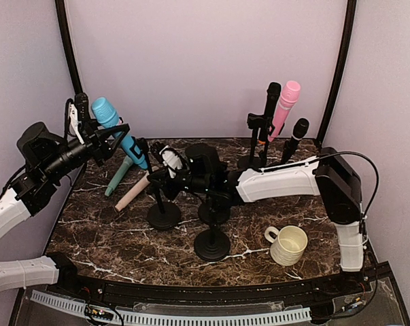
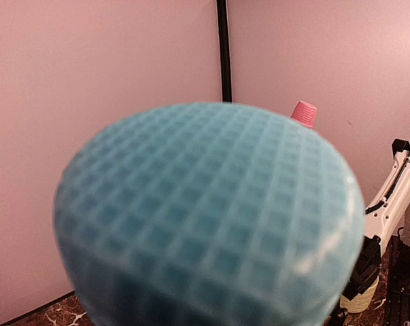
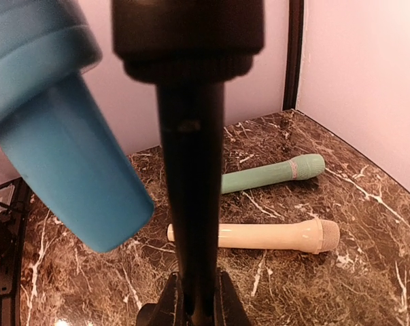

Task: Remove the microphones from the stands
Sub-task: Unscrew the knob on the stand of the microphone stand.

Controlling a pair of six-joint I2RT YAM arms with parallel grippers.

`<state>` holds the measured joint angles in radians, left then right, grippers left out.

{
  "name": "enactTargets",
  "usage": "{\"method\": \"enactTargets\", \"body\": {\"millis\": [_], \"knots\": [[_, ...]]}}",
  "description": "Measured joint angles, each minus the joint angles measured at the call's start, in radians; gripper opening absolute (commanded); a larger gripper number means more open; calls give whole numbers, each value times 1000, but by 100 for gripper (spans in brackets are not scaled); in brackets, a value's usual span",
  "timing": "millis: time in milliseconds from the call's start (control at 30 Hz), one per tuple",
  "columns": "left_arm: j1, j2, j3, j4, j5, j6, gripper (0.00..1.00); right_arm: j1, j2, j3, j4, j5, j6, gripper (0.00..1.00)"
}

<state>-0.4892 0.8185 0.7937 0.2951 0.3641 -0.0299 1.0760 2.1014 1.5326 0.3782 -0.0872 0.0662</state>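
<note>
Mic (image 1: pixel 128 148), blue, hangs tilted up and to the left of the stand (image 1: pixel 164 216), grille high and tail pointing down towards the stand's top. The left tool (image 1: pixel 111 138) is clamped round its body. Whether the tail still touches the clip cannot be told. The right tool (image 3: pixel 194 302) is closed on the stand's pole, about halfway up, pinning it. The mic looks like a light, rigid plastic shell, smooth and tapering to the tail, so likely to slip if gripped near the thin end. The thicker body just under the grille seems the safer hold. Green mic (image 3: pixel 272 173) and cream mic (image 3: pixel 259 236) lie on the worktop (image 3: pixel 368 272) behind the stand.
</note>
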Motion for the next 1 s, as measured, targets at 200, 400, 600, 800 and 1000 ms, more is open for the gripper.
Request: {"method": "enactTargets", "body": {"millis": [200, 400, 600, 800, 1000], "knots": [[0, 0, -16, 24, 76, 4, 17, -49, -24, -36, 3, -140, -76, 0], [2, -1, -32, 29, 134, 23, 16, -58, -25, -46, -13, -193, -99, 5], [1, -2, -41, 30, 147, 45, 11, -61, -26, -46, -28, -177, -98, 46], [-40, -23, -60, 32, 84, 77, 10, -79, -79, -56, -64, -150, -77, 68], [-100, -25, -64, 32, 11, 121, 10, -82, -191, -71, -102, -149, -50, 77]]}}
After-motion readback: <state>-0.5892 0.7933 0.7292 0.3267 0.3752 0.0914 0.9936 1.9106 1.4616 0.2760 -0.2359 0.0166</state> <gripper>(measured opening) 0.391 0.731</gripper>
